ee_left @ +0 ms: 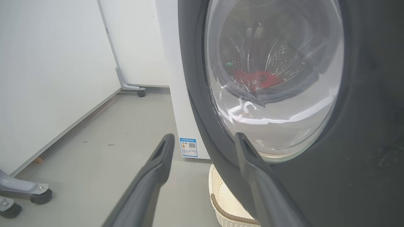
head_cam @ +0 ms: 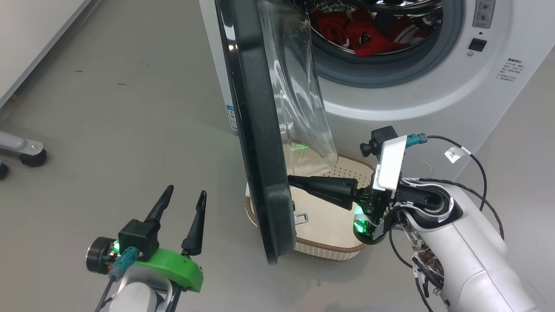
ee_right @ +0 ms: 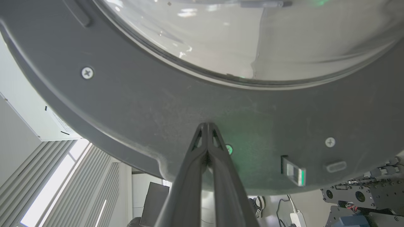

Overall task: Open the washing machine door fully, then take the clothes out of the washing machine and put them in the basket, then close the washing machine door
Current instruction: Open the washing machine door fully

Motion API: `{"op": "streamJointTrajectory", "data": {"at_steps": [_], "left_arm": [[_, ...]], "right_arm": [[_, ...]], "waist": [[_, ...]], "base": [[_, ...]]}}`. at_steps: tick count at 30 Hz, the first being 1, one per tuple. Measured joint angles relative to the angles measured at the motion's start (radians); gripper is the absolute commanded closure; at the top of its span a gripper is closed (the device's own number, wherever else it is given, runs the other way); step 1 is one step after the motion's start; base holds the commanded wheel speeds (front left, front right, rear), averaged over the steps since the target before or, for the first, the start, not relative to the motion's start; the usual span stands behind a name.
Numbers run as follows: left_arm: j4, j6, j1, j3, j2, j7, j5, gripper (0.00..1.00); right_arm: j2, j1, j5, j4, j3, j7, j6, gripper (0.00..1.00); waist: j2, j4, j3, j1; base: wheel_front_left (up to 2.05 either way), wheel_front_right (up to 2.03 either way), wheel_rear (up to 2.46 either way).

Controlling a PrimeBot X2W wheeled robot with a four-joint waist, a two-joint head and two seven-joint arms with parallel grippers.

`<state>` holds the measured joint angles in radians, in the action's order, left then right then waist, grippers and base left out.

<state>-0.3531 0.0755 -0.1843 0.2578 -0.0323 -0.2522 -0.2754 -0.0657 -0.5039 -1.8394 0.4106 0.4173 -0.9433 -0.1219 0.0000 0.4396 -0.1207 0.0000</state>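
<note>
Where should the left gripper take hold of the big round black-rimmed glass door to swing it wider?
Probably the free edge of the black-rimmed door, the left gripper coming from its outer face, fingers straddling the rim: it is slim there, while the clear glass bowl bulges too wide.

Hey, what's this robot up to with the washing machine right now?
It is working on the washing machine door, which stands partly open. The right tool, shut, has its tips against the door's inner face, apparently pushing it wider. The left tool is open and holds nothing, on the door's outer side. The red clothes lie inside the washing machine. The basket sits on the floor below the door, no clothes visible in it.
</note>
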Motion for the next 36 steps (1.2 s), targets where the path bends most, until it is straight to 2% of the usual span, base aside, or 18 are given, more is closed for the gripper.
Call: {"op": "streamJointTrajectory", "data": {"at_steps": [9,22,23,24,25,26,31,36], "left_arm": [[0.007,-0.009,0.005,-0.021,-0.001,0.000,-0.005,0.00],[0.011,-0.010,0.013,-0.024,-0.001,0.000,-0.005,0.00],[0.011,-0.010,0.013,-0.024,-0.001,0.000,-0.005,0.00],[0.010,-0.010,0.013,-0.024,-0.001,0.000,-0.005,0.00],[0.009,-0.010,0.013,-0.024,-0.001,0.000,-0.005,0.00],[0.008,-0.010,0.013,-0.025,-0.001,0.000,-0.005,0.00],[0.005,-0.010,0.016,-0.024,-0.001,0.000,-0.005,0.00],[0.004,-0.010,0.016,-0.024,-0.001,0.000,-0.005,0.00]], "right_arm": [[0.003,0.014,-0.019,-0.014,-0.020,0.058,0.000,1.00],[-0.003,0.121,-0.022,-0.096,-0.211,0.212,0.000,1.00],[-0.008,0.134,-0.015,-0.103,-0.225,0.225,0.000,0.83],[-0.015,0.147,-0.007,-0.112,-0.239,0.239,0.000,0.52],[-0.021,0.160,0.006,-0.120,-0.252,0.255,0.000,0.03],[-0.028,0.171,0.020,-0.125,-0.259,0.269,0.000,0.00],[-0.044,0.237,0.109,-0.168,-0.305,0.366,0.000,0.00],[-0.066,0.298,0.251,-0.209,-0.310,0.468,0.000,0.00]], "waist": [[0.0000,-0.020,0.001,0.0000],[0.0000,-0.065,-0.002,0.0000],[0.0000,-0.067,-0.002,0.0000],[0.0000,-0.069,-0.002,0.0000],[0.0000,-0.070,-0.001,0.0000],[0.0000,-0.072,0.001,0.0000],[0.0000,-0.080,0.008,0.0000],[0.0000,-0.085,0.012,0.0000]], "base": [[0.00,0.00,0.00],[0.00,0.00,0.00],[0.00,0.00,0.00],[0.00,0.00,0.00],[0.00,0.00,0.00],[0.00,0.00,0.00],[0.00,0.00,0.00],[0.00,0.00,0.00]]}}
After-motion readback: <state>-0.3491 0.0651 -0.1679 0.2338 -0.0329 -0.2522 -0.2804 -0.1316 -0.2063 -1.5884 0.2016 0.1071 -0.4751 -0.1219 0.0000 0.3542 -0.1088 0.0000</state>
